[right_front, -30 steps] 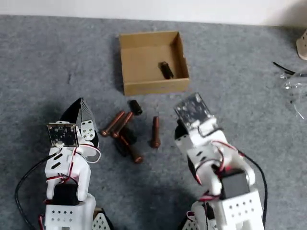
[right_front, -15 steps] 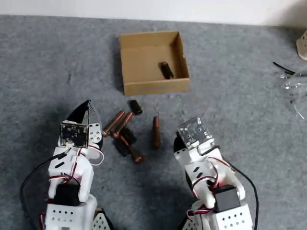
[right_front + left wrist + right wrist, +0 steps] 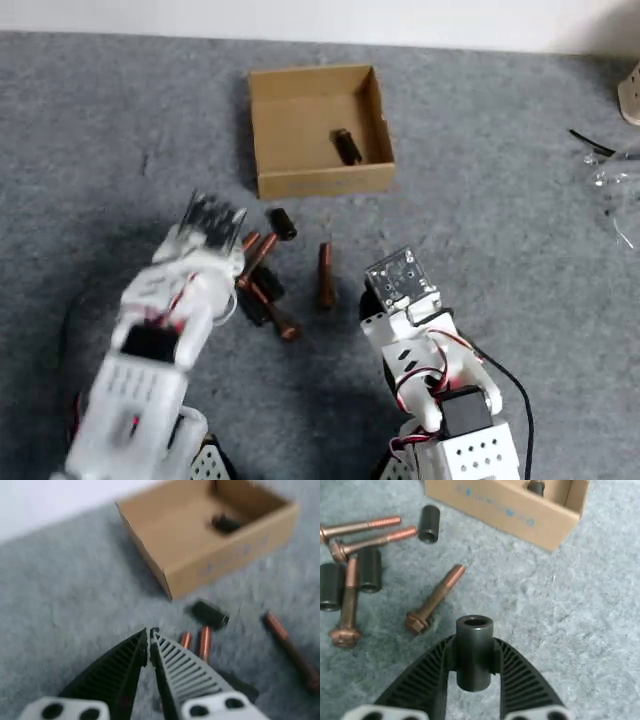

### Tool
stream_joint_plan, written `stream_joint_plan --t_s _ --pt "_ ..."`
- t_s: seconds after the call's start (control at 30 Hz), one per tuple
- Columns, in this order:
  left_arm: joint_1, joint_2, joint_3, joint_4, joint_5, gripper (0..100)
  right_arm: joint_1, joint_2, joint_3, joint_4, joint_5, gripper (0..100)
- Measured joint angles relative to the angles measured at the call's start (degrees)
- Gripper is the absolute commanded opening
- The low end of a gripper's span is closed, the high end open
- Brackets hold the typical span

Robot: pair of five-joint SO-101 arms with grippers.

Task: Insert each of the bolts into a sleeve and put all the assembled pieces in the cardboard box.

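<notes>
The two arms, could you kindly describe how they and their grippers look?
The left arm and right arm are white plastic shells with red and white wires. The left gripper and right gripper have black ribbed tapering fingers.

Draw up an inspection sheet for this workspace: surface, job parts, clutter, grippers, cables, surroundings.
Surface: grey mat, flat.
Job's things: cardboard box open, one dark piece inside; four bolts and three loose sleeves lying on the mat in front of it.
Clutter: clear plastic bits at the mat's edge.
Grippers: left gripper shut, empty, near the bolts; right gripper shut on an upright sleeve.
Cables: red and white wires on the right arm; black cable beside it.
Surroundings: white strip beyond the mat.
</notes>
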State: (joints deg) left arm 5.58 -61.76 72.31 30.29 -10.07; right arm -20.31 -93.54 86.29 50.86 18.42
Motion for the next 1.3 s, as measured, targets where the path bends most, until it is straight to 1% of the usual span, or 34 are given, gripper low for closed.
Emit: stream_joint_plan --t_s 0.07,0.17,0.23,0.3,0.8,0.9,1.03,1.3 --pt "-0.2 12.0 -6.4 2.0 -1.8 4 0.0 0.1 1.3 -1.3 0.0 0.5" --pt "0.4 28.1 -15.6 7.5 -4.0 8 0.0 0.0 1.8 -2.4 0.0 0.5" --pt "0.7 35.0 -19.9 10.3 -4.6 10 0.0 0.0 1.8 -2.4 0.0 0.5" --pt "0.5 38.7 -22.2 11.6 -4.6 10 0.0 0.0 1.8 -2.4 0.0 0.5" --pt "0.4 52.8 -32.1 16.2 -6.0 11 0.0 0.0 1.8 -2.6 0.0 0.5" --pt "0.4 55.9 -34.7 18.1 -6.0 11 0.0 0.0 1.8 -2.6 0.0 0.5" --pt "-1.1 59.0 -37.3 19.1 -6.0 11 0.0 0.0 1.8 -2.6 0.0 0.5" --pt "-1.4 64.1 -41.1 21.3 -6.0 11 0.0 0.0 1.8 -2.7 0.0 0.5"
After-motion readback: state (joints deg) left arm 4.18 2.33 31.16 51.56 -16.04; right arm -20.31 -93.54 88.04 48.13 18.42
